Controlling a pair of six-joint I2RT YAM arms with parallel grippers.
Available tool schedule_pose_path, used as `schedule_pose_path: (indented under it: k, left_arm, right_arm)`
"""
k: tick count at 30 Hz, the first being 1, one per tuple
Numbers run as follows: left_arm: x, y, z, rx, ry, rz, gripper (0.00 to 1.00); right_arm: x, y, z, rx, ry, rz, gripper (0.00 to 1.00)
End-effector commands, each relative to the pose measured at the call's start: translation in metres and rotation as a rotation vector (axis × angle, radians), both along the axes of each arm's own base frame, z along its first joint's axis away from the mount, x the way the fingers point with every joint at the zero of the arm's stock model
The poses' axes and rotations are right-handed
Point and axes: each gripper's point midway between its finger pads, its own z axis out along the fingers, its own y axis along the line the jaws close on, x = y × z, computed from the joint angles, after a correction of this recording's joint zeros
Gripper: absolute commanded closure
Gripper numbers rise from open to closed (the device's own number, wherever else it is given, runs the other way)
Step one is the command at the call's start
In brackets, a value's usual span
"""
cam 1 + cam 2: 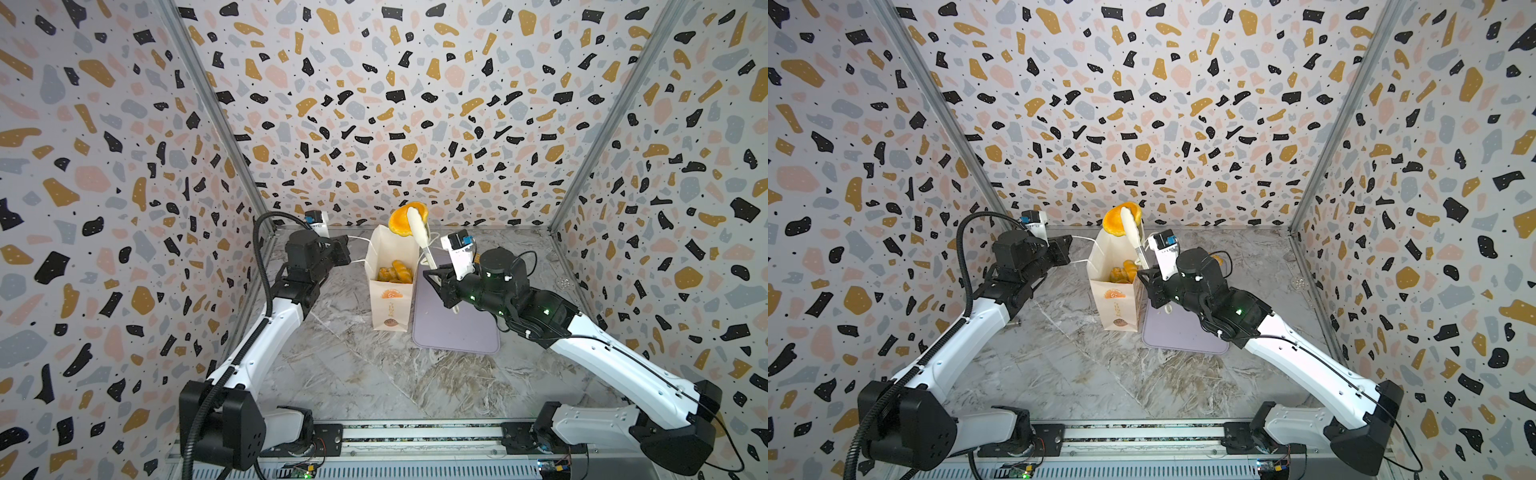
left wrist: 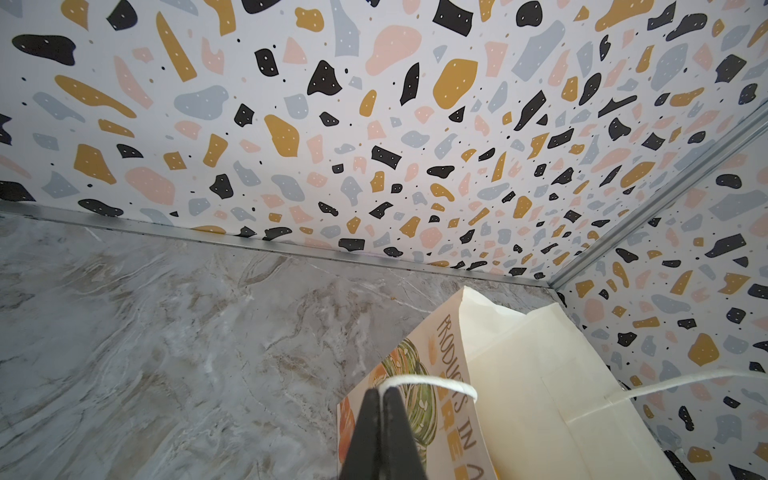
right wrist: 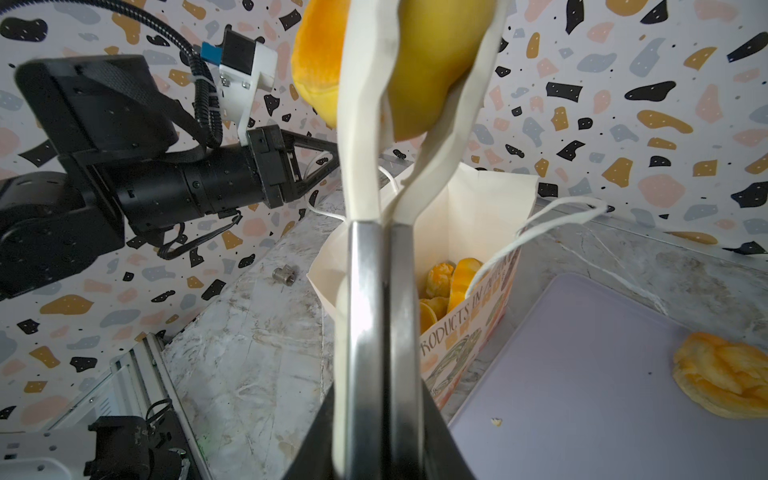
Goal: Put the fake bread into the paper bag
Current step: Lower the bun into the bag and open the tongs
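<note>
1. Right gripper point(image 1: 440, 284): jaws pressed together on the metal handles of a pair of tongs point(image 1: 417, 235). In the right wrist view the two steel arms lie nearly touching between the black fingers.
2. The tongs' white tips clamp a round bun point(image 1: 400, 220), glossy golden, one tip on each side of it point(image 3: 428, 62).
3. The bun hangs clear above the open mouth of the paper bag point(image 1: 388, 303), out past the gripper at the far end of the tongs. It does not touch the bag in either top view point(image 1: 1115, 220).
4. The bag stands upright on the marble tabletop point(image 1: 353, 374), just beside the left edge of the lilac tray point(image 1: 457, 332).
5. Several toy breads point(image 1: 395, 272) already lie inside the bag, low down, seen through the opening point(image 3: 451, 282).
6. One flat pastry point(image 3: 723, 380) lies on the tray, apart from the bag.
7. Left gripper point(image 2: 380, 392): fingers closed, pinching the bag's white string handle point(image 2: 432, 380) on the bag's left side. The string runs taut from the bag to the gripper point(image 1: 347, 251).
8. A small metal cylinder point(image 3: 284, 275) sits on the tabletop near the bag.
</note>
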Motion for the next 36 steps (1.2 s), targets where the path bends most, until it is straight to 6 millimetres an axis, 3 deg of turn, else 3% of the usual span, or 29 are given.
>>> schedule_pose_path:
  k: [1, 15, 26, 36]
  left_arm:
    - [-0.005, -0.002, 0.018, 0.004, -0.048, -0.013, 1.0]
    - [-0.005, -0.002, 0.017, 0.004, -0.047, -0.014, 1.0]
    - [-0.005, -0.002, 0.017, 0.004, -0.047, -0.014, 1.0]
    - [-0.005, -0.002, 0.017, 0.004, -0.047, -0.014, 1.0]
  right_arm:
    - [0.0, -0.002, 0.025, -0.01, -0.067, -0.027, 0.81]
    - [0.009, 0.002, -0.004, -0.193, -0.034, -0.098, 0.8]
    - [0.019, 0.005, -0.039, -0.369, 0.006, -0.138, 0.7]
    - [0.02, 0.008, -0.036, -0.365, -0.005, -0.143, 0.61]
